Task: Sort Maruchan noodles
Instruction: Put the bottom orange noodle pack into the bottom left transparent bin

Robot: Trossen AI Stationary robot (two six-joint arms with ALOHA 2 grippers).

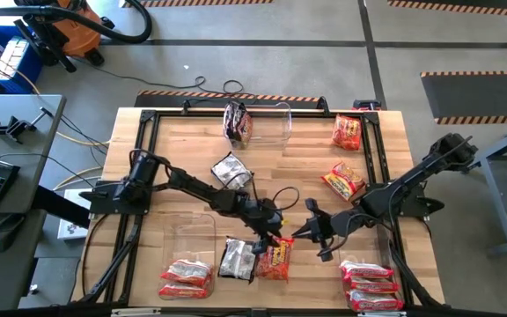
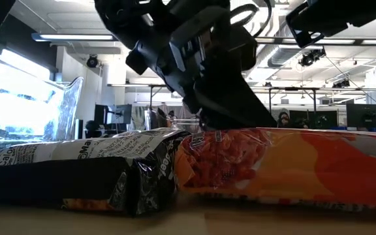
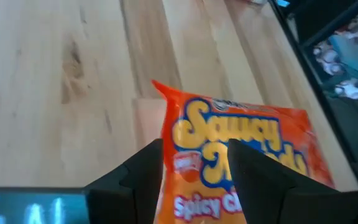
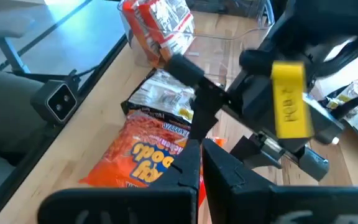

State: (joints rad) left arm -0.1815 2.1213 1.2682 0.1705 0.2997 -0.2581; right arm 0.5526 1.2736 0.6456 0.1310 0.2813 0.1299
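Note:
An orange Maruchan noodles packet (image 1: 276, 260) lies flat on the wooden table near the front edge. A black-silver packet (image 1: 236, 258) lies against its left side. My left gripper (image 1: 275, 236) is open and slants down over the orange packet's far end (image 3: 241, 143), one finger at the packet's left edge, the other over the printed name. In the low view it (image 2: 224, 124) comes down to the packet's top face (image 2: 292, 163). My right gripper (image 1: 304, 231) is shut and hovers just right of the left one, above the table; in its wrist view the shut fingers (image 4: 201, 149) point toward the orange packet (image 4: 135, 158). My left gripper comes at the orange packet's far end (image 3: 194, 134) slanting down from the table's far left side, with its fingers spread over the packet's top face. The packet lies flat on the table. I cannot tell whether the fingertips touch it.
A clear bin (image 1: 192, 236) stands near the front left, with red-and-white packets (image 1: 186, 277) in it. More red-and-white packets (image 1: 372, 286) lie front right. Orange packets (image 1: 346, 132) (image 1: 343, 180) lie at the right, a black-silver one (image 1: 231, 169) mid-table. Another clear bin (image 1: 271, 123) stands at the back.

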